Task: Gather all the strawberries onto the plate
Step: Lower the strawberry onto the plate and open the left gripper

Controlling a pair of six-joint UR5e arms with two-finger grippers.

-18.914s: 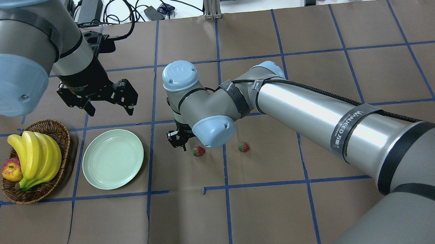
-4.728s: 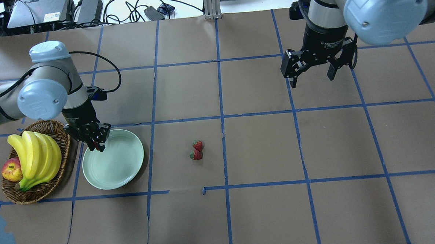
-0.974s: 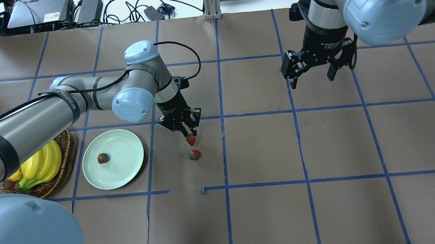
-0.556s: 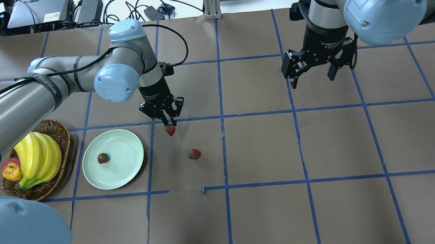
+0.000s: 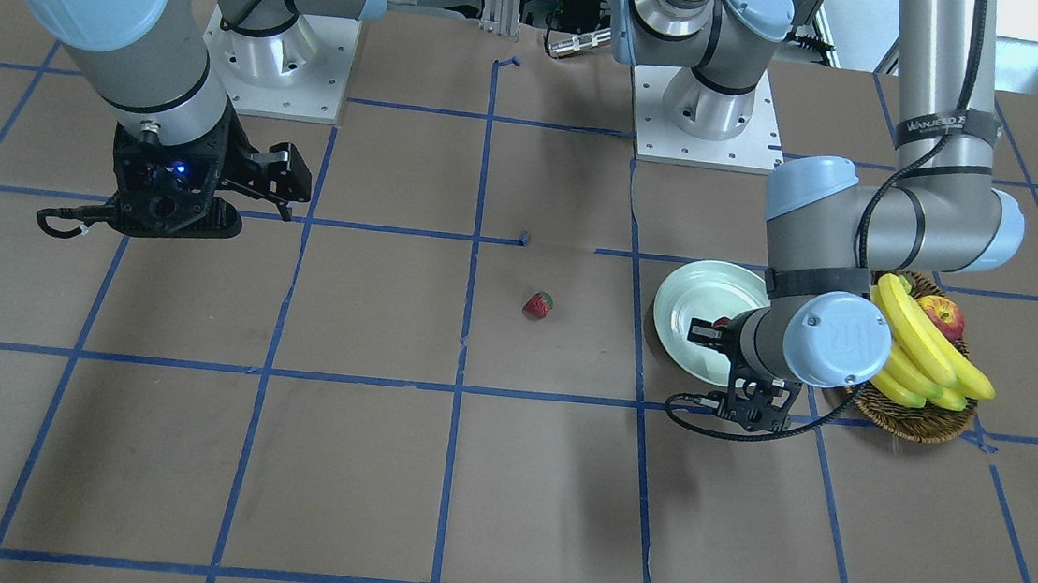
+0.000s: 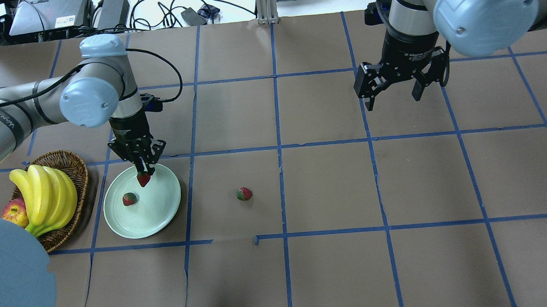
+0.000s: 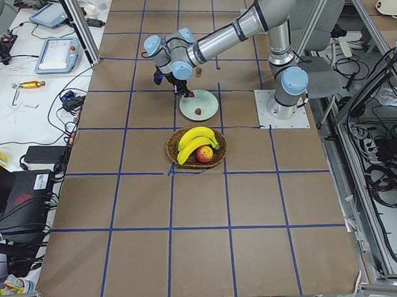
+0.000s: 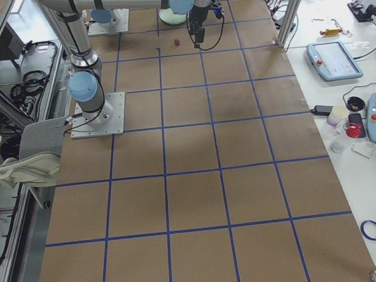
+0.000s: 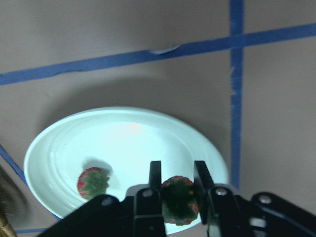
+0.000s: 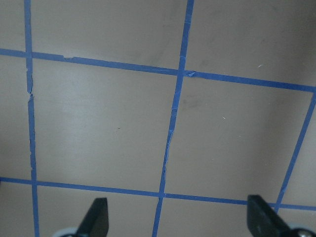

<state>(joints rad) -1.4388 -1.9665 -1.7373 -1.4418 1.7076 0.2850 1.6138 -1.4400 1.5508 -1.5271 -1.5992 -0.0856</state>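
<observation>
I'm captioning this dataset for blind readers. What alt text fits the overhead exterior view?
The left gripper holds one strawberry over the pale green plate, where a second strawberry lies. A third strawberry sits on the table to its right; the right gripper hangs open and empty.

1. plate [image 6: 163, 209]: one; round, shallow, pale mint green, glossy; lies flat on the bench [image 6: 330, 188].
2. strawberries: three; small, red, green leafy tops.
2a. first strawberry [image 6: 129, 199]: lies on the plate, left of its middle in the overhead view.
2b. second strawberry [image 6: 143, 179]: clamped between the jaws of the left gripper [image 6: 143, 172], leafy top upward, over the plate's far part (contact with the plate cannot be told); apart from 2a.
2c. third strawberry [image 6: 244, 193]: on its side on the bare bench, well apart from the plate.
</observation>
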